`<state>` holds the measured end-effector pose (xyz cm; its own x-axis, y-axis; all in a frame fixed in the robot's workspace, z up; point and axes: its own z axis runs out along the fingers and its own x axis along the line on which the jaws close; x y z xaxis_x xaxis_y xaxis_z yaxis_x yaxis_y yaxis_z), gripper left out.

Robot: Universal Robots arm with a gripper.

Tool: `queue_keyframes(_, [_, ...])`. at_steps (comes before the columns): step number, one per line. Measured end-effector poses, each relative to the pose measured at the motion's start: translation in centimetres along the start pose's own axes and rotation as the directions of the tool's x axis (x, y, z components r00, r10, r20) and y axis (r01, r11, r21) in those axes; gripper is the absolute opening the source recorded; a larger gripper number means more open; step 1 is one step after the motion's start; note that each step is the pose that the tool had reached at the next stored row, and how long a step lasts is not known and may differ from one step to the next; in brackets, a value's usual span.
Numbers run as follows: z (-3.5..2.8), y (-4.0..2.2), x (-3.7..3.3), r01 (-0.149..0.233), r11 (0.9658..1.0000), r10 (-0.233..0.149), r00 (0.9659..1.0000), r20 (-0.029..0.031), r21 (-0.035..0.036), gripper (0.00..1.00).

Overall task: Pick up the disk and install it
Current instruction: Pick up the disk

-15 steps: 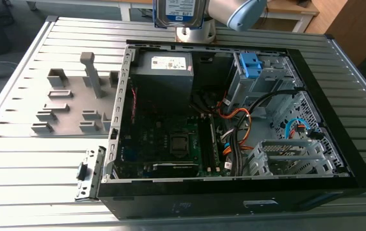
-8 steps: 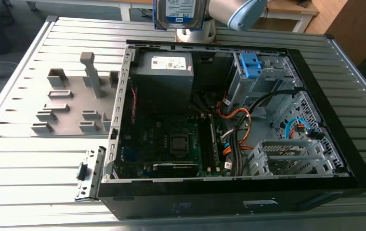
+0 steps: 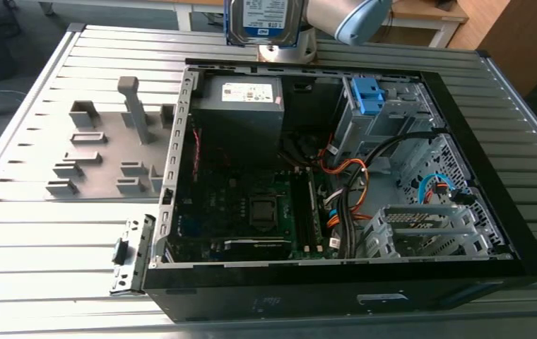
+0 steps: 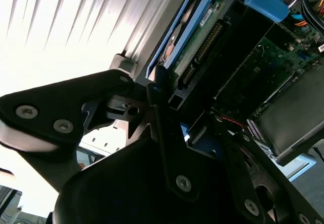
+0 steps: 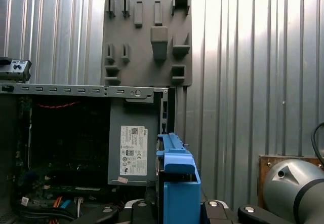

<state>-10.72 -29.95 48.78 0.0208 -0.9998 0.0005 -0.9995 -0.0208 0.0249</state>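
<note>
Black fingers clamp the blue-caddied disk, white-and-blue label unreadable, near the open computer case.

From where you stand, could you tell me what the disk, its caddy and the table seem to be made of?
The disk looks like metal, given its silvery casing with a dull sheen. The caddy is blue plastic, with smooth moulded edges. The table is probably aluminium, since its bright ribbed slats reflect light.

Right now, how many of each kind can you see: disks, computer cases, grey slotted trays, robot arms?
disk: 1
computer case: 1
grey slotted tray: 1
robot arm: 1
Total: 4
</note>
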Motion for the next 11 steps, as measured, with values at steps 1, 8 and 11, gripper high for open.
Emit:
queue_keyframes(1, [0.00,0.00,0.07,0.000,1.0000,0.000,1.0000,-0.0003,0.0000,0.36])
queue_keyframes(8, [0.03,0.01,0.45,0.000,1.0000,0.000,1.0000,-0.0023,0.0001,0.36])
queue_keyframes(11, [0.04,0.01,0.56,0.000,1.0000,0.000,1.0000,-0.0025,0.0000,0.36])
